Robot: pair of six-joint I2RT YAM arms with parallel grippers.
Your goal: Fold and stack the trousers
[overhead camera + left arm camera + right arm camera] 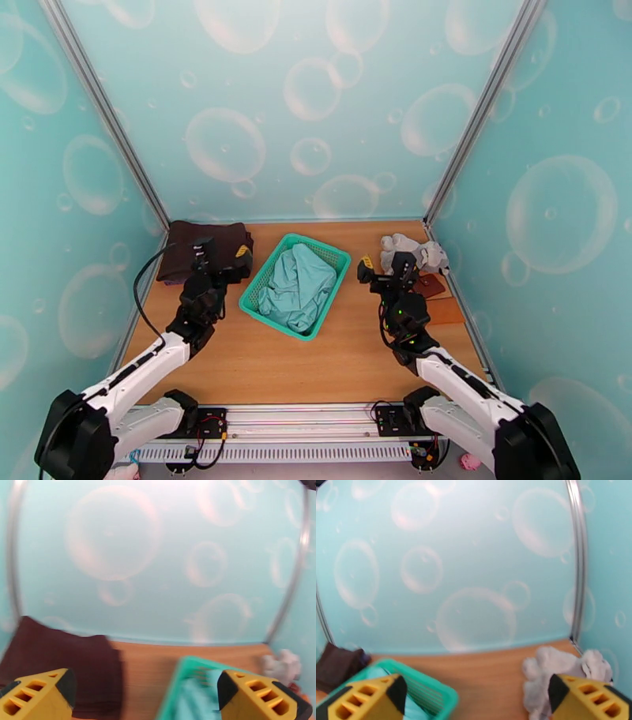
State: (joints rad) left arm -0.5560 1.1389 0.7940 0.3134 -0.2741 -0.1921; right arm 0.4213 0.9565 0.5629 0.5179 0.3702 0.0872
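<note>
The trousers (296, 288) are bunched up inside the basket (265, 271), which sits between the two claws: just to the right of the left claw (146, 689) and to the left of the right claw (478, 693). Both claws are held spread wide, with nothing between their fingers.

The greatest risk is judged to come from the trousers themselves. Because they are crumpled, several layers could be pinched at once and a tangled lump lifted instead of a single edge. The basket looks light, so it could be dragged or tipped if cloth catches on its slotted wall or if the rim is nipped along with the fabric. The folded brown garment (186, 245), just beyond and beside the left claw, could be snagged by a careless sweep. The same is true of the pale fluffy toy (411, 249) just ahead of the right claw.

Movement is hemmed in by the walls (316, 118) on three sides, with the side walls close outside each claw. The widest bare stretch of the surface (340, 363) is found behind both claws, toward the arm bases, and the trousers could be spread out there. Narrower strips of bare wood are left between each claw and the basket.
</note>
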